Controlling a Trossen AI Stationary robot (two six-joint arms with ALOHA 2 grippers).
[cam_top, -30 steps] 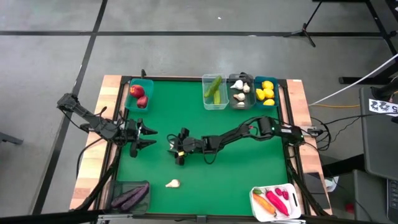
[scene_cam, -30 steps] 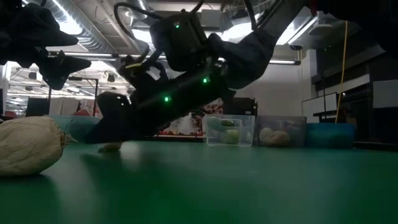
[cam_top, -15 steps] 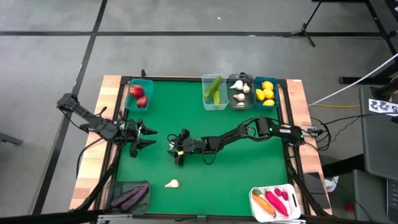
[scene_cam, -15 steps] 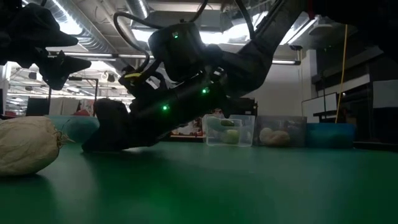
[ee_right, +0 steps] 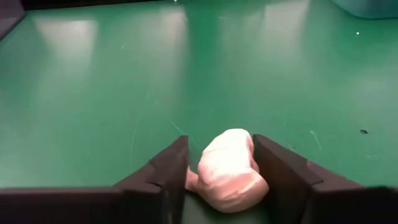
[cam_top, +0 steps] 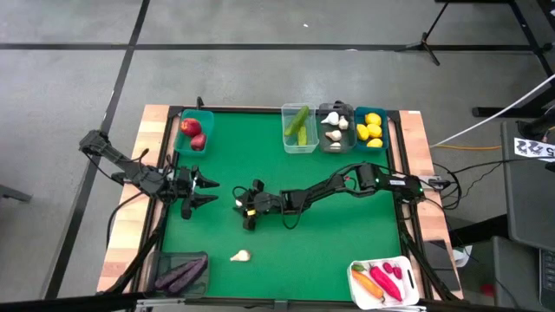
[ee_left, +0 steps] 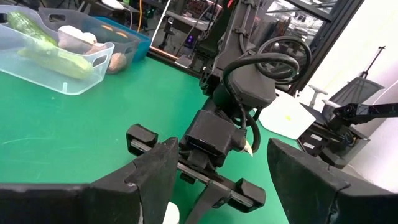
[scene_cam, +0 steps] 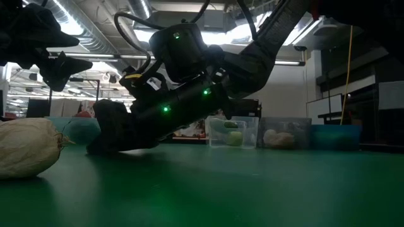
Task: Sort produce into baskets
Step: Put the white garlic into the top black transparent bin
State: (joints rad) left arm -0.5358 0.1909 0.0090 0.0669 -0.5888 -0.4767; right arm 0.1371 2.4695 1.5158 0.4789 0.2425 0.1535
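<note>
Green felt covers the table point(cam_top: 329, 243), and the right gripper point(cam_top: 244, 208) is down on it near the middle, a little toward the left edge, its arm reaching in low from the right side. In the right wrist view a pale garlic bulb point(ee_right: 229, 169) sits on the felt between the two dark fingers point(ee_right: 163, 171); both fingers are right against it, clamped on its sides. In the low view the same gripper point(scene_cam: 110, 129) is tilted down with its tips at the felt.

Just to its left, near the table's left edge, the left gripper point(cam_top: 198, 191) hovers with its fingers point(ee_left: 155, 171) spread apart and nothing between them; its wrist view looks straight at the right arm's wrist.

A second garlic bulb point(cam_top: 240, 256) lies loose toward the near edge, well apart from both grippers, and fills the low view's left side point(scene_cam: 28, 147).

Along the far edge, a teal bin point(cam_top: 206, 115) at the left corner holds red apples point(cam_top: 191, 130). Further right stand three bins side by side: a clear bin point(cam_top: 299, 146) with green cucumbers point(cam_top: 299, 121), a dark grey bin point(cam_top: 333, 146) with garlic, and a teal bin point(cam_top: 359, 114) with yellow lemons point(cam_top: 371, 128). At the near left corner a dark grey bin point(cam_top: 166, 262) holds purple eggplants point(cam_top: 182, 275). At the near right corner a white bin point(cam_top: 358, 293) holds a carrot point(cam_top: 369, 284) and pink peppers point(cam_top: 390, 277).
</note>
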